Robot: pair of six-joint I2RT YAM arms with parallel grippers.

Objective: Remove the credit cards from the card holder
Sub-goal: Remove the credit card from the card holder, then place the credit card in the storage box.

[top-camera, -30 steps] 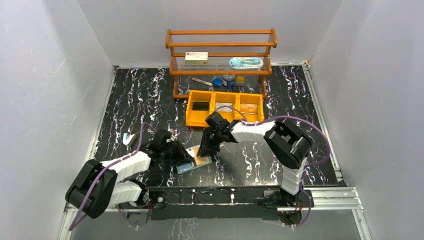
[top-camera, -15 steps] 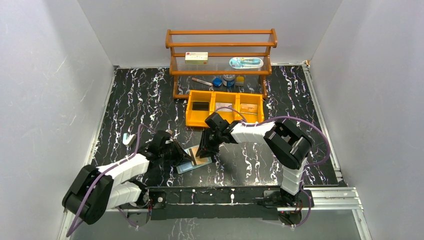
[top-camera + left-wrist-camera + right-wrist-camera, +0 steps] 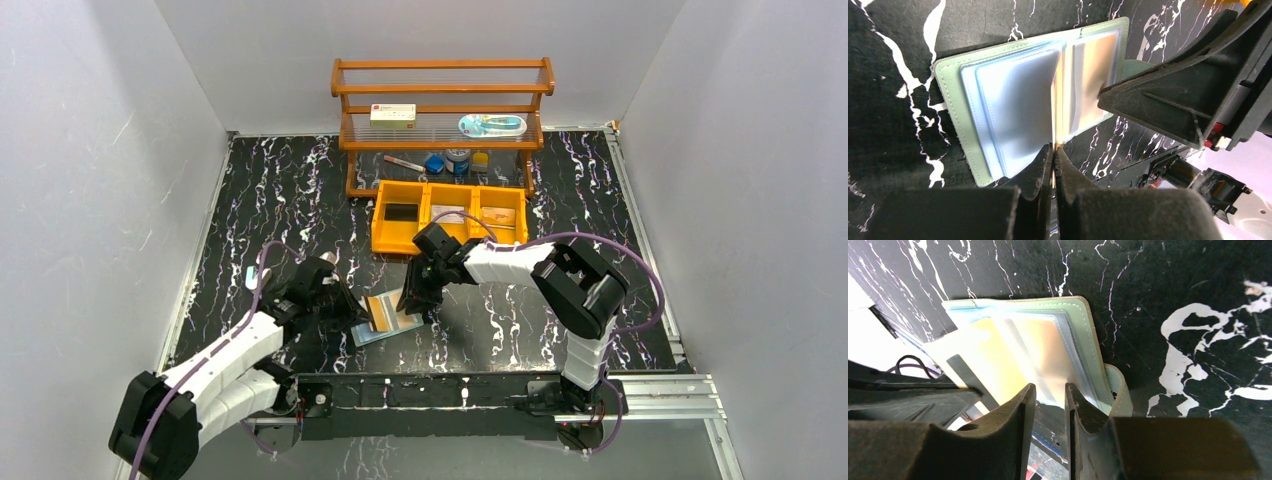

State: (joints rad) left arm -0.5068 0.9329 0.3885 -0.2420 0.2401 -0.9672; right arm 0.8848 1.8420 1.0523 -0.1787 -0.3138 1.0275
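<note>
So your left gripper [image 3: 1053, 150] is pinched tight on the orange-tan credit card [image 3: 383, 312] poking out of the open card holder [image 3: 948, 95] by the table's [image 3: 300, 200] near edge, while the right gripper [image 3: 1049, 390], jaws slightly apart, presses the holder down, probably so it won't drag along.

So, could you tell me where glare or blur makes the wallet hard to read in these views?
Left wrist: the clear sleeves of the wallet are washed pale by glare, and the near jaws are blurred. Right wrist: the orange card glows overexposed. Top view: evenly lit, but the wallet is too small for detail.
</note>
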